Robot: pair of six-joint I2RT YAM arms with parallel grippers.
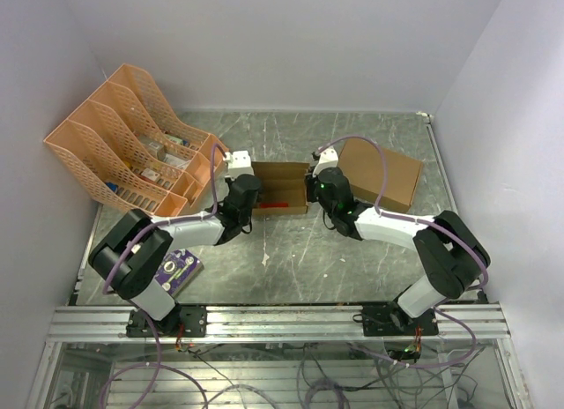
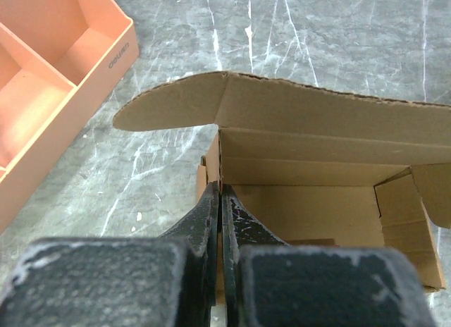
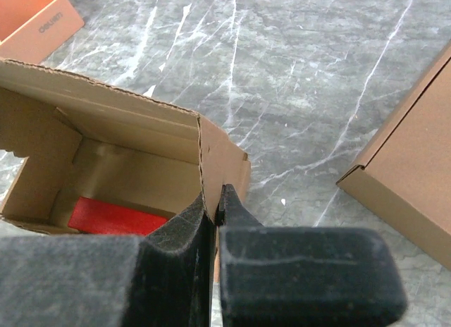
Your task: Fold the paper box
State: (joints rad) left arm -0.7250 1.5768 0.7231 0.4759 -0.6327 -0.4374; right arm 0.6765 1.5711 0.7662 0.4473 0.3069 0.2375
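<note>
The paper box (image 1: 282, 175) has its walls up. The left pincer (image 2: 221, 194) and right pincer (image 3: 213, 204) each pinch a side wall. The lid (image 2: 317, 108) is not shut yet.

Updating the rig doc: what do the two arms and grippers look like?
Both match: the left arm and right arm have white link shells between black joint housings, each with a lavender cable looped along it. The left gripper and right gripper are black, with two tapered fingers on blocky, rough-textured bodies scuffed whitish. No markings visible.
</note>
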